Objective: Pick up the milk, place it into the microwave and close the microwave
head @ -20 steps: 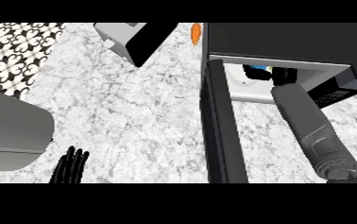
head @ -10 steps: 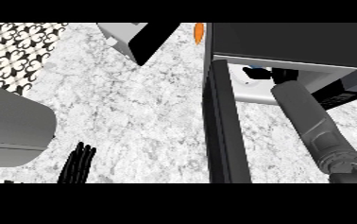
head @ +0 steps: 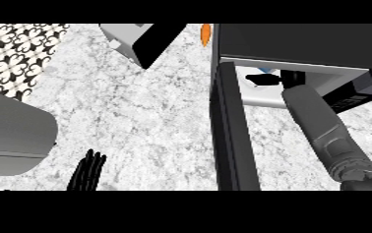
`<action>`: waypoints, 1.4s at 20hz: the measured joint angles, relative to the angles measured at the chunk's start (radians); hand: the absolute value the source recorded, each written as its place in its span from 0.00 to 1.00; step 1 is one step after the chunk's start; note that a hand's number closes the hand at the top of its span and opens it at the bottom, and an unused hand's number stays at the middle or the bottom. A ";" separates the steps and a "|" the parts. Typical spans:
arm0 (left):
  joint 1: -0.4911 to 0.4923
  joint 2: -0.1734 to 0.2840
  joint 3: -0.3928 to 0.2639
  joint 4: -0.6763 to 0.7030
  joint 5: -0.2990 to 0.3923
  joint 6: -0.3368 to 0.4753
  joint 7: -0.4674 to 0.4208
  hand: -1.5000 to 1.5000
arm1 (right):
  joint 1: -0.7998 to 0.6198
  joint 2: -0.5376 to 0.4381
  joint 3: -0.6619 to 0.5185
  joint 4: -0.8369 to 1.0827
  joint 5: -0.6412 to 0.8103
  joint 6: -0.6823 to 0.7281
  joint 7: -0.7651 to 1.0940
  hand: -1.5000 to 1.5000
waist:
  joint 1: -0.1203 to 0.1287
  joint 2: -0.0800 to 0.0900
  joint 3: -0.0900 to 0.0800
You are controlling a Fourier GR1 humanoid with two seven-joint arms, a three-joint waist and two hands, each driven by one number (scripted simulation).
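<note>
The microwave (head: 291, 43) stands at the right with its black door (head: 232, 143) swung open toward me. My right forearm reaches into the cavity, and my right hand (head: 280, 78) is just under the microwave's top edge. Only a small blue and white bit of the milk (head: 266, 70) shows at the hand; the rest is hidden by the hand and the microwave's top. Whether the hand still holds the milk cannot be made out. My left hand (head: 87, 172) rests open at the lower left edge, fingers up.
A grey box with a black face (head: 134, 41) lies at the back of the marble counter (head: 138, 109). An orange item (head: 206, 34) sits beside the microwave's left corner. A grey rounded object (head: 22, 133) is at the left edge, with patterned tiles (head: 25, 50) behind it.
The right hand has stayed about as deep in the microwave, and less of the blue milk shows. The left hand has moved slightly to the right along the lower edge.
</note>
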State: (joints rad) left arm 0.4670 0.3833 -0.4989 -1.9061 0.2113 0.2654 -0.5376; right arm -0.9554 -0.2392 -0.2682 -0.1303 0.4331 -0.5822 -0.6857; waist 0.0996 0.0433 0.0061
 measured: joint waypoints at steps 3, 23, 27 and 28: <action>-0.012 -0.005 -0.001 0.002 0.004 -0.007 0.004 0.00 | 0.017 0.003 -0.028 -0.006 -0.029 0.049 -0.048 0.00 | -0.010 -0.003 0.000; -0.072 -0.071 -0.077 0.026 -0.082 0.030 0.065 0.00 | 0.179 0.063 -0.129 -0.046 -0.161 0.380 -0.287 0.00 | -0.043 -0.045 -0.015; -0.089 -0.077 -0.078 0.015 -0.089 0.035 0.093 0.00 | 0.238 0.079 -0.123 -0.055 -0.168 0.454 -0.328 0.00 | -0.055 -0.052 -0.015; -0.097 -0.080 -0.076 0.020 -0.089 0.034 0.099 0.00 | 0.252 0.080 -0.119 -0.061 -0.168 0.476 -0.338 0.00 | -0.059 -0.054 -0.014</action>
State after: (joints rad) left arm 0.3701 0.3036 -0.5748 -1.8864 0.1225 0.2999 -0.4386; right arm -0.7036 -0.1595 -0.3867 -0.1917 0.2656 -0.1058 -1.0238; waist 0.0408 -0.0107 -0.0076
